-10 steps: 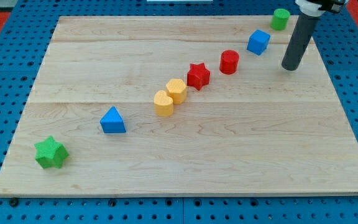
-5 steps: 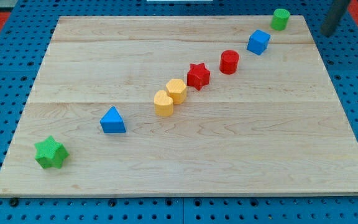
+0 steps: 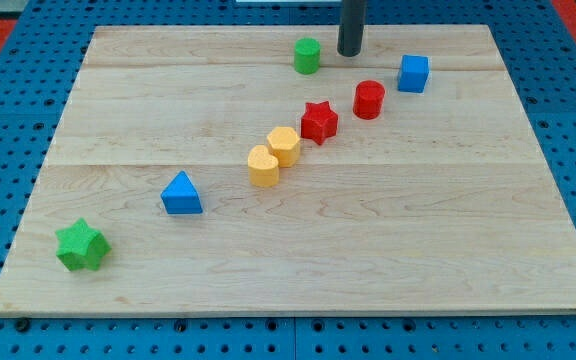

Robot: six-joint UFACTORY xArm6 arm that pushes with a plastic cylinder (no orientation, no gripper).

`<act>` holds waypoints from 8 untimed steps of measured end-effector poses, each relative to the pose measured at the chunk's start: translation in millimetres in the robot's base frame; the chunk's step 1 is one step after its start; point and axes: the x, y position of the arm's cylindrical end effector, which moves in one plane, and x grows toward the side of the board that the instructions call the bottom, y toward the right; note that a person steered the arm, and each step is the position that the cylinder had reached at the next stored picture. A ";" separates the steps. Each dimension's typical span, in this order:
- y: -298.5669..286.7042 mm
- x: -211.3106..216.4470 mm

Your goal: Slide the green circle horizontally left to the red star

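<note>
The green circle (image 3: pixel 307 55) stands near the board's top edge, a little right of the middle. The red star (image 3: pixel 319 121) lies below it, slightly to the right, in a diagonal row of blocks. My tip (image 3: pixel 349 52) is on the board just right of the green circle, a small gap apart from it.
A red cylinder (image 3: pixel 369 99) and a blue cube (image 3: pixel 414 73) lie up-right of the star. A yellow hexagon (image 3: pixel 284 145), a yellow heart (image 3: pixel 263 166), a blue triangle (image 3: pixel 181 193) and a green star (image 3: pixel 81 246) run down-left. The wooden board (image 3: pixel 288 280) lies on a blue pegboard.
The green circle has slid left along the top edge from the top right corner. My tip went from the right edge to just right of it. The blue cube turned slightly.
</note>
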 end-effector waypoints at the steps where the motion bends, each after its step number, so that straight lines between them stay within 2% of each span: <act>1: -58.6 12.5; 2: -142.1 75.6; 3: -175.6 102.3; 4: -225.5 78.6; 5: -264.5 96.5; 6: -216.0 126.3; 8: -239.5 143.4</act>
